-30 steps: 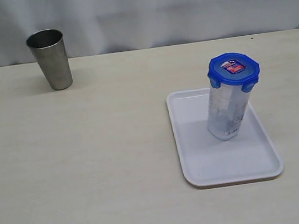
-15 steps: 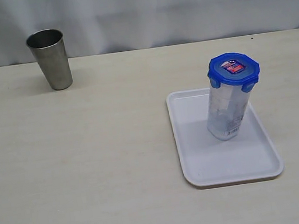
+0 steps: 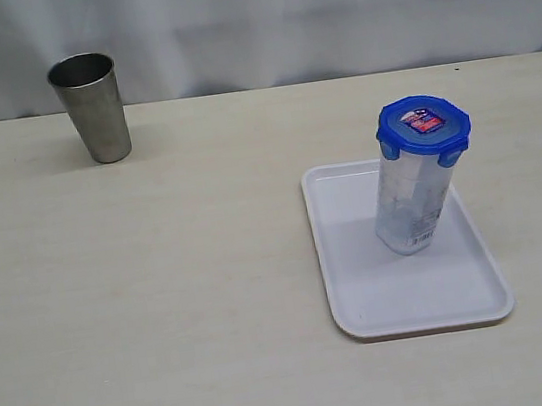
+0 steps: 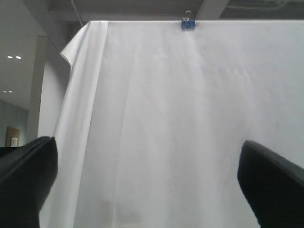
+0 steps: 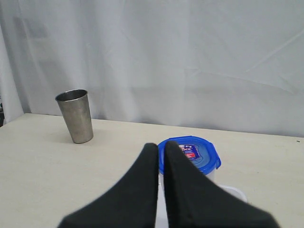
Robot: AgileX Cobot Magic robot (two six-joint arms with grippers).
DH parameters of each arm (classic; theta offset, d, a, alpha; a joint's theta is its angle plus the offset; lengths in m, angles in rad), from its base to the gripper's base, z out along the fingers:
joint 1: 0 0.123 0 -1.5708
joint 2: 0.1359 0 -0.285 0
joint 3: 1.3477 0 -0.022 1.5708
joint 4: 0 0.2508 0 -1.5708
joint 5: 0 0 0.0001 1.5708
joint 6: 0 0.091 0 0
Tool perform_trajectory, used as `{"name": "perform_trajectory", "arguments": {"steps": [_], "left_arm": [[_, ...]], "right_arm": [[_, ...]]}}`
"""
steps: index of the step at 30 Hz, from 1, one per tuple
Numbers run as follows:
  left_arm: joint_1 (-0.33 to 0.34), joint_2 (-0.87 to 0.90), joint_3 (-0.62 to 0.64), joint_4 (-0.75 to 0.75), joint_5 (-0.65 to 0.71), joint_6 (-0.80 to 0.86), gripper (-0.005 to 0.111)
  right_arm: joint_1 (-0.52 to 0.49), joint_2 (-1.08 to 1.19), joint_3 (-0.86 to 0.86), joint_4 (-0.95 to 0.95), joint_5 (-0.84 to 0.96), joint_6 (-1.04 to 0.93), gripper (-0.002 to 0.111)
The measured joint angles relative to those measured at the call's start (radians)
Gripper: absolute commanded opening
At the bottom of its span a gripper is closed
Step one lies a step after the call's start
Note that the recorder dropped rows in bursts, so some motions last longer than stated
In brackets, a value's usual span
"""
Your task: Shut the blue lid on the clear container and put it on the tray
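The clear container [image 3: 411, 206] stands upright on the white tray [image 3: 364, 291], and the blue lid [image 3: 423, 125] with its red-and-blue sticker sits closed on top of it. Neither arm shows in the exterior view. In the right wrist view my right gripper [image 5: 161, 147] is shut with nothing between its fingers, raised and back from the blue lid [image 5: 195, 153], which shows just beyond the fingertips. My left gripper [image 4: 147, 175] stands open and empty, pointing at the white backdrop cloth, with its two dark fingers [image 4: 26, 180] at the frame's edges.
A steel cup [image 3: 91, 107] stands upright at the table's far left, also seen in the right wrist view as the steel cup [image 5: 75, 115]. A white cloth [image 3: 274, 11] hangs behind the table. The beige table [image 3: 161, 279] spreads wide left of the tray.
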Motion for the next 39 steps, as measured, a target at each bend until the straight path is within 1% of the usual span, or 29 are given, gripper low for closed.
{"name": "perform_trajectory", "arguments": {"steps": [2,4,6,9,16,20,22,26,28,35,37,39], "left_arm": [[0.0,0.0,0.039,-0.081,-0.005,0.131,0.096],[0.0,0.002,0.084,-0.101,-0.012,0.204,0.096],[0.0,0.002,0.124,-0.1,-0.017,0.231,0.096],[0.021,0.004,0.202,-0.081,-0.019,0.248,0.096],[0.068,0.004,0.363,-0.072,-0.036,0.245,0.096],[0.07,0.002,0.444,-0.074,-0.06,0.173,0.096],[0.07,0.002,0.5,-0.074,-0.1,0.133,0.096],[0.07,0.002,0.597,-0.074,-0.154,0.11,0.096],[0.07,0.002,0.622,-0.074,-0.156,0.109,0.096],[0.07,0.002,0.625,-0.074,-0.134,0.106,0.096],[0.07,0.002,0.625,-0.074,-0.104,0.106,0.096],[0.07,0.002,0.625,-0.069,-0.046,0.106,0.096]], "right_arm": [[0.0,0.0,0.0,0.0,0.0,0.0,0.005],[0.0,0.0,0.0,0.0,0.0,0.0,0.005],[0.0,0.0,0.0,0.0,0.0,0.0,0.005],[0.0,0.0,0.0,0.0,0.0,0.0,0.005],[0.0,0.0,0.0,0.0,0.0,0.0,0.005],[0.0,0.0,0.0,0.0,0.0,0.0,0.005],[0.0,0.0,0.0,0.0,0.0,0.0,0.005],[0.0,0.0,0.0,0.0,0.0,0.0,0.005],[0.0,0.0,0.0,0.0,0.0,0.0,0.005],[0.0,0.0,0.0,0.0,0.0,0.0,0.005],[0.0,0.0,0.0,0.0,0.0,0.0,0.005],[0.0,0.0,0.0,0.0,0.0,0.0,0.005]]}}
